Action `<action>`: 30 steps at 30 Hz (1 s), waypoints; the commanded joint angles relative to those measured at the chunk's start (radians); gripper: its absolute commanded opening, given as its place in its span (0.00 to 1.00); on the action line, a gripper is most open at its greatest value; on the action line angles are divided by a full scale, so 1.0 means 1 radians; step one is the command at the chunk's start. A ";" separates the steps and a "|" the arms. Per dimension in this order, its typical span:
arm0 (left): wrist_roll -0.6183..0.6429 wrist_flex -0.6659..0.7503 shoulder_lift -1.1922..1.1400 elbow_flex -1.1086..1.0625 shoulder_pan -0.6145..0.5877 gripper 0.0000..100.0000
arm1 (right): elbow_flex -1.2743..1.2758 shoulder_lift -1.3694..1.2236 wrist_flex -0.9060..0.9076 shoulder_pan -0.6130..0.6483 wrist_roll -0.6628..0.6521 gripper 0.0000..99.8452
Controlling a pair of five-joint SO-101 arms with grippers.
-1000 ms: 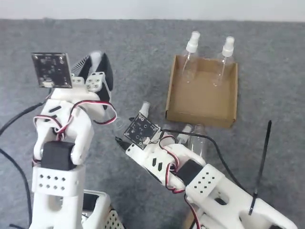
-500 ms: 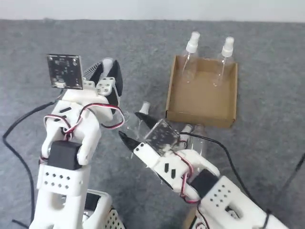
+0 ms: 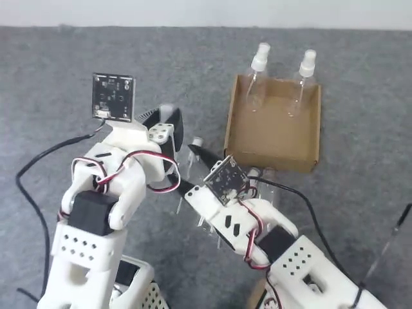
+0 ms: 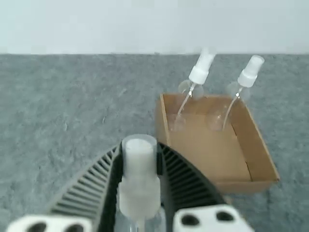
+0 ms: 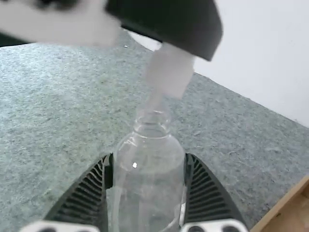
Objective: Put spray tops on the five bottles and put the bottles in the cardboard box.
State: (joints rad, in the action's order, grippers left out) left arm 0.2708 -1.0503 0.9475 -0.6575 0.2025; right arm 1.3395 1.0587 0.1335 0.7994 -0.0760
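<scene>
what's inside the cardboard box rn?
Two bottles with spray tops, upright at the far wall of the cardboard box. Its near wall hides the floor strip just behind it.

Bright, even light falls across the grey mat [image 3: 64, 64] and cardboard box [image 3: 270, 138], leaving only soft, faint shadows.

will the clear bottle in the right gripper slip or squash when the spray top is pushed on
The bottle looks empty and clear, so probably light and perhaps squashy under a hard squeeze. Its smooth round side may slide down in the right gripper as the spray top presses on its neck. Laid down, it would likely roll.
</scene>
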 commanded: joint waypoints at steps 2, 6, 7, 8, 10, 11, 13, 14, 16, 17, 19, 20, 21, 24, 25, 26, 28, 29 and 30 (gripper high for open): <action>0.009 -0.048 0.002 0.054 0.008 0.01 | -0.034 -0.019 -0.035 -0.036 0.057 0.01; 0.006 -0.060 0.002 0.042 0.034 0.01 | -0.034 -0.021 -0.035 -0.036 0.071 0.01; 0.006 -0.058 0.002 0.028 0.049 0.01 | -0.034 -0.021 -0.035 -0.036 0.071 0.01; 0.005 -0.055 0.002 0.018 0.066 0.01 | -0.034 -0.019 -0.031 -0.036 0.071 0.01; 0.003 -0.029 0.002 -0.001 0.075 0.01 | -0.034 -0.021 -0.031 -0.036 0.069 0.01; 0.003 -0.020 0.002 -0.005 0.075 0.01 | -0.034 -0.021 -0.031 -0.036 0.069 0.01; 0.002 -0.021 0.002 -0.007 0.075 0.01 | -0.034 -0.021 -0.028 -0.036 0.068 0.01; 0.002 -0.023 0.002 -0.007 0.074 0.01 | -0.034 -0.021 -0.027 -0.036 0.068 0.01; -0.003 -0.023 0.002 -0.007 0.060 0.03 | -0.032 -0.018 -0.025 -0.033 0.068 0.01; -0.012 -0.026 0.002 -0.004 0.048 0.06 | -0.029 -0.013 -0.025 -0.030 0.068 0.01; -0.025 -0.046 0.005 0.008 0.014 0.11 | -0.026 -0.019 -0.025 -0.012 0.068 0.01; -0.025 -0.057 0.014 0.016 0.000 0.14 | -0.018 -0.016 -0.024 -0.005 0.068 0.01; -0.025 -0.066 0.026 0.018 -0.006 0.15 | -0.009 -0.012 -0.033 -0.005 0.068 0.01; -0.026 -0.071 0.101 0.018 -0.014 0.14 | -0.003 -0.012 -0.067 -0.008 0.068 0.01; -0.029 -0.071 0.129 0.018 -0.014 0.14 | 0.000 -0.013 -0.091 -0.010 0.068 0.01; -0.043 -0.069 0.155 0.018 -0.012 0.14 | 0.002 -0.016 -0.110 -0.010 0.068 0.01; -0.081 -0.066 0.195 0.027 -0.015 0.15 | 0.002 -0.024 -0.133 -0.010 0.069 0.01; -0.094 -0.066 0.210 0.033 -0.018 0.15 | 0.002 -0.024 -0.137 -0.010 0.069 0.01; -0.104 -0.068 0.218 0.048 -0.028 0.15 | 0.002 -0.024 -0.140 -0.010 0.071 0.01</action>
State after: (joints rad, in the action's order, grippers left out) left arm 0.2125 -1.1193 1.0963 -0.6697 0.1918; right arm 1.3518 1.0403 0.0384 0.7841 -0.0207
